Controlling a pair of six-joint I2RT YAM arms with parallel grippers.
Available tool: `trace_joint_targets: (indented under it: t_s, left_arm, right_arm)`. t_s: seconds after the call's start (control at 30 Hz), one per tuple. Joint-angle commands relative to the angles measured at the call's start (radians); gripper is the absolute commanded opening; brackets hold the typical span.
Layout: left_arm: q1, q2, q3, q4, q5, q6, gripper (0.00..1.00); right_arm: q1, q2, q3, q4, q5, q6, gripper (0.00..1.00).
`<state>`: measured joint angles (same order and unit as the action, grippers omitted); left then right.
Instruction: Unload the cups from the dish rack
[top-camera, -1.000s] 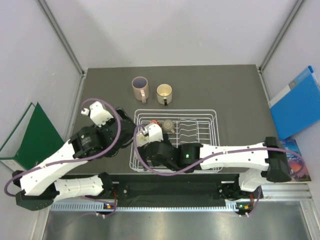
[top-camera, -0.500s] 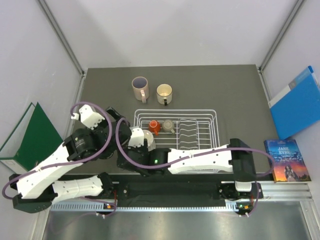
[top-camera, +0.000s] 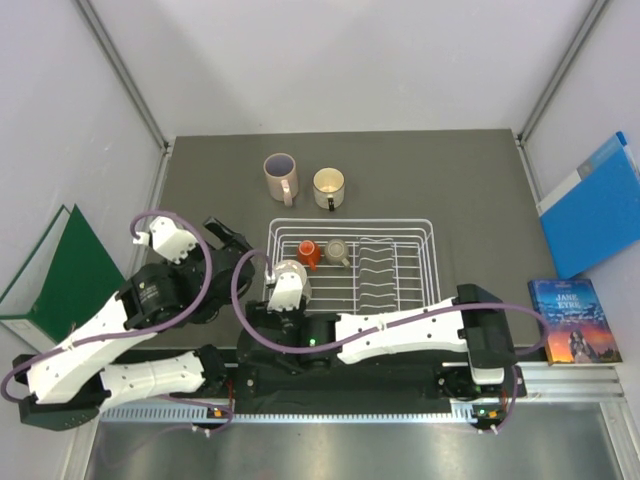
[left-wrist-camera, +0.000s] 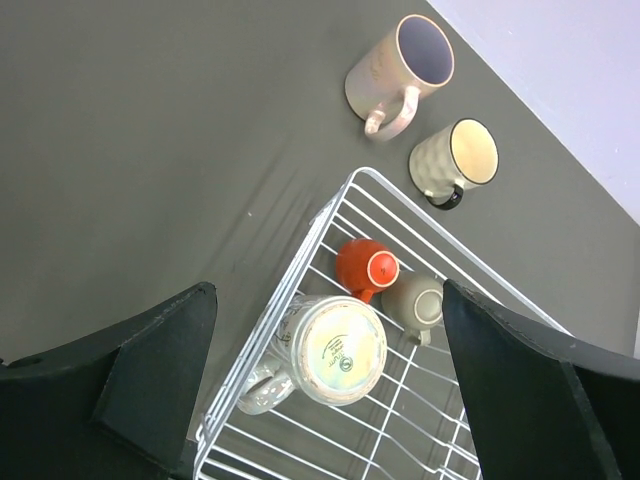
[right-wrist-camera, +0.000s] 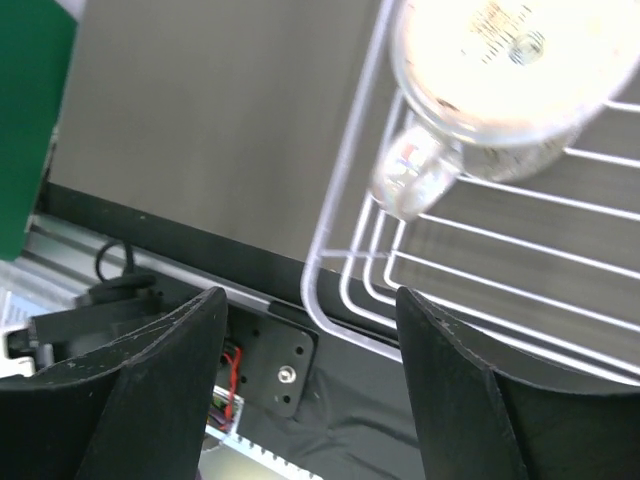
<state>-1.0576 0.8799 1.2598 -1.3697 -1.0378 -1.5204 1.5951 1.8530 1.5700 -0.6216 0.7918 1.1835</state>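
Note:
The white wire dish rack (top-camera: 420, 262) holds three cups at its left end. They are a small red-orange cup (top-camera: 307, 252), a small tan cup (top-camera: 338, 251) and a speckled mug (left-wrist-camera: 330, 348), which stands upside down in the rack's near-left part. A pinkish mug (top-camera: 280, 172) with a purple inside and a cream mug (top-camera: 329, 185) stand upright on the table behind the rack. My left gripper (left-wrist-camera: 328, 295) hangs open high above the table left of the rack. My right gripper (right-wrist-camera: 310, 400) is open and holds nothing. It hovers over the rack's near-left corner (right-wrist-camera: 335, 300) and the table's front edge.
A green folder (top-camera: 60, 270) leans at the left, off the table. A blue folder (top-camera: 595, 205) and a book (top-camera: 572, 320) lie at the right. The rack's wavy plate slots (top-camera: 375, 262) fill its right half. A black mounting rail (right-wrist-camera: 270, 360) runs along the near edge.
My right arm has swung left and back toward the near edge, uncovering the speckled mug, and its jaws have narrowed somewhat. My left arm has drawn back to the left.

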Motion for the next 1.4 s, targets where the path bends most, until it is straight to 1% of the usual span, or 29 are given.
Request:
trace_joint_targets:
  t_s: [0.0,0.17,0.23,0.33,0.47,0.6,0.67,0.8,0.93,1.07,1.17,1.37]
  left_arm:
    - [-0.004,0.004,-0.010,-0.137,-0.033,-0.012,0.99]
    - [-0.004,0.016,-0.016,-0.131,-0.021,-0.015,0.99]
    - [-0.004,0.014,-0.019,-0.132,-0.021,-0.021,0.99]
    - [-0.004,0.008,-0.023,-0.131,-0.013,-0.029,0.99]
    - [-0.004,-0.002,-0.030,-0.126,-0.010,-0.030,0.99]
    - [-0.004,-0.006,-0.031,-0.121,-0.005,-0.026,0.99]
    - [-0.004,-0.009,-0.033,-0.118,-0.005,-0.023,0.99]
    - [-0.004,-0.018,-0.034,-0.120,-0.007,-0.026,0.99]
    - [-0.005,-0.028,-0.045,-0.114,-0.008,-0.026,0.99]
    - [-0.004,-0.036,-0.054,-0.094,-0.008,-0.008,0.99]
    - [-0.004,-0.038,-0.053,-0.069,-0.010,0.011,0.99]
    - [-0.004,-0.033,-0.060,-0.017,-0.007,0.049,0.99]
  right_arm:
    - [0.008,-0.048,-0.030,-0.047,0.043,0.113,0.68]
    - [-0.029,-0.044,-0.079,-0.001,0.044,0.154,0.66]
    - [-0.044,-0.048,-0.111,0.029,0.040,0.189,0.65]
    - [-0.063,-0.051,-0.140,0.094,0.040,0.199,0.64]
    - [-0.086,-0.032,-0.133,0.137,0.044,0.196,0.63]
    - [-0.096,0.002,-0.104,0.189,0.041,0.159,0.63]
    - [-0.104,0.029,-0.074,0.189,0.029,0.150,0.63]
    - [-0.110,0.075,-0.024,0.131,0.023,0.166,0.62]
    - [-0.113,0.097,-0.024,0.083,0.026,0.226,0.55]
    - [-0.110,0.075,-0.050,0.095,0.038,0.235,0.54]
    - [-0.103,0.045,-0.076,0.114,0.055,0.219,0.57]
    - [-0.098,-0.014,-0.140,0.082,0.064,0.287,0.57]
